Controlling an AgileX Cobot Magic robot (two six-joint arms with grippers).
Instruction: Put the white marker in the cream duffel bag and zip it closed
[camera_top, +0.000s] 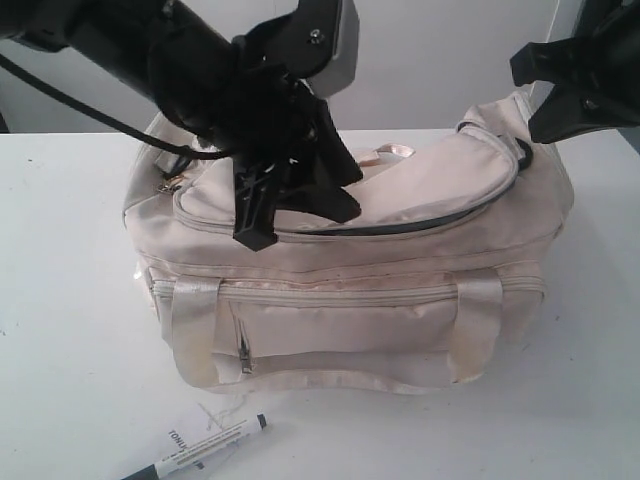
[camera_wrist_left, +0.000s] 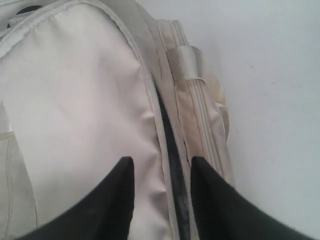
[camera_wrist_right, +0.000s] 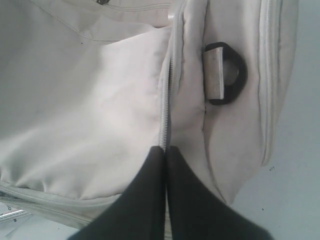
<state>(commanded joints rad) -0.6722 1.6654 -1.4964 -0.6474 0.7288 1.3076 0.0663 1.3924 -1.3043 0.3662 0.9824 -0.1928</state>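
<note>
The cream duffel bag (camera_top: 400, 300) stands mid-table, its curved top zip partly undone, with a dark gap (camera_top: 420, 224) along the flap's front edge. The white marker (camera_top: 205, 447) lies on the table in front of the bag, clear of both grippers. My left gripper (camera_top: 300, 226) is open over the flap's left part. Its fingers straddle the open zip line (camera_wrist_left: 170, 150) (camera_wrist_left: 162, 160). My right gripper (camera_top: 538, 128) is shut at the bag's right end, tips resting on the zip seam (camera_wrist_right: 165, 148). Whether anything is pinched there does not show.
A white paper tag (camera_top: 188, 436) lies under the marker near the table's front edge. A black strap ring (camera_wrist_right: 227, 73) sits on the bag's right end. A webbing handle hangs down the bag's front, and a front pocket zip (camera_top: 245, 355) faces the camera.
</note>
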